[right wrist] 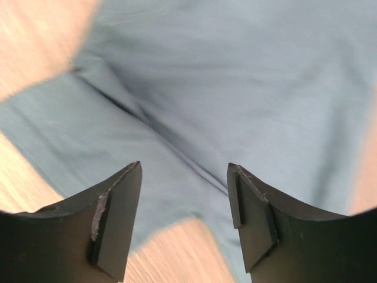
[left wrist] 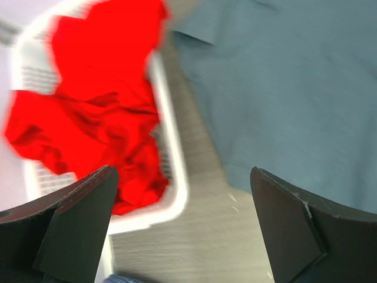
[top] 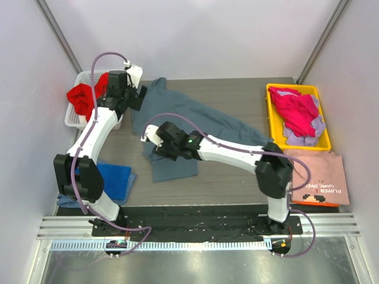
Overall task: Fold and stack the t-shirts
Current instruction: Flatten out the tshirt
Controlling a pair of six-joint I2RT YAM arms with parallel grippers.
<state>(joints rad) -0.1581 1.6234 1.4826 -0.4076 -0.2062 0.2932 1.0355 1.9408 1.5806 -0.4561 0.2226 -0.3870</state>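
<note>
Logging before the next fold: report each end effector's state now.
Left end effector: open, holding nothing.
Right end effector: open over the blue-grey t-shirt, gripping nothing.

We saw a slate shirt (top: 195, 121), blue-grey and plain, on the grey-brown, wood-grained desk (top: 237, 183). A red shirt (top: 83, 97) filled a white basket (top: 70, 118). The blue shirt (top: 115, 177) was royal blue. A yellow bin (top: 269, 118) showed a magenta shirt (top: 296, 109) over lilac cloth (top: 311, 135). The pink shirt (top: 317, 171) was pale, with dark lettering and a pixel print. The arms (top: 231, 152) were white with black joints.
</note>
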